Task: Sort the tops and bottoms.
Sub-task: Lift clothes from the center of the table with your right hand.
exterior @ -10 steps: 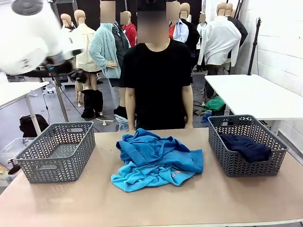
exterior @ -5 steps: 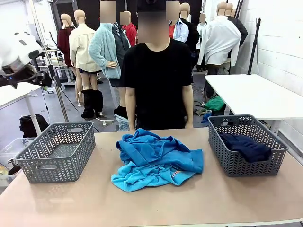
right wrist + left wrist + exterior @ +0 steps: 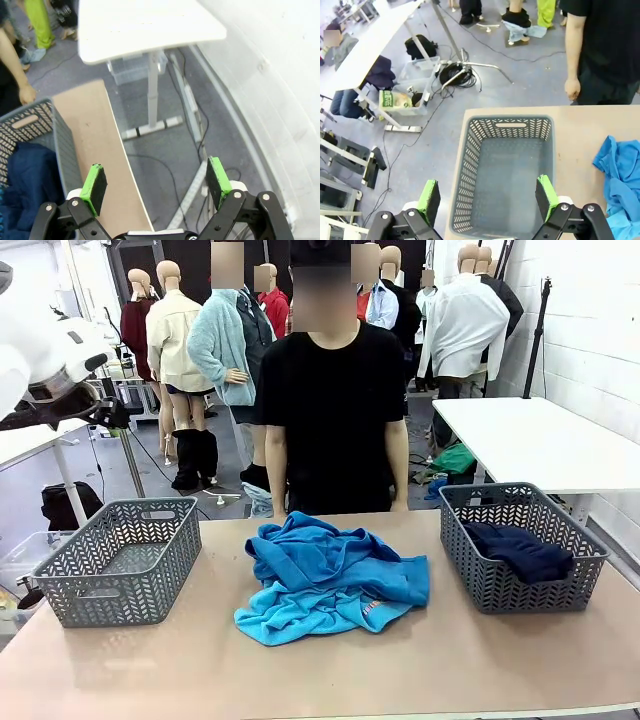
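**Bottoms binned, tops waiting**

Both my claws are released and grasp nothing. The left claw [image 3: 487,197] has its green pads spread wide, and so does the right claw [image 3: 156,179].

As I judge it, the job is only partly done. The bottoms [image 3: 515,548], one dark navy bundle, already lie inside the right basket [image 3: 500,590] at the table's [image 3: 450,670] right edge. The tops [image 3: 330,580] are one rumpled blue and turquoise heap in the middle of the table, a little toward the far edge, with a small red-white print showing at the near side. The left basket [image 3: 130,580], by the left edge, has nothing in it, so I take it the tops belong there. None has gone in yet — every one is left to move.

My left claw hangs high over the left basket [image 3: 470,175], looking down into it. The tops [image 3: 620,175] lie off to one side of it, well apart and far below my pads. My right claw hangs high past the table's right edge, mostly over floor. The bottoms [image 3: 25,175] sit in their basket [image 3: 67,150] to the side of it — well apart too.

The person [image 3: 335,410] stands at the far edge with arms down, touching nothing.
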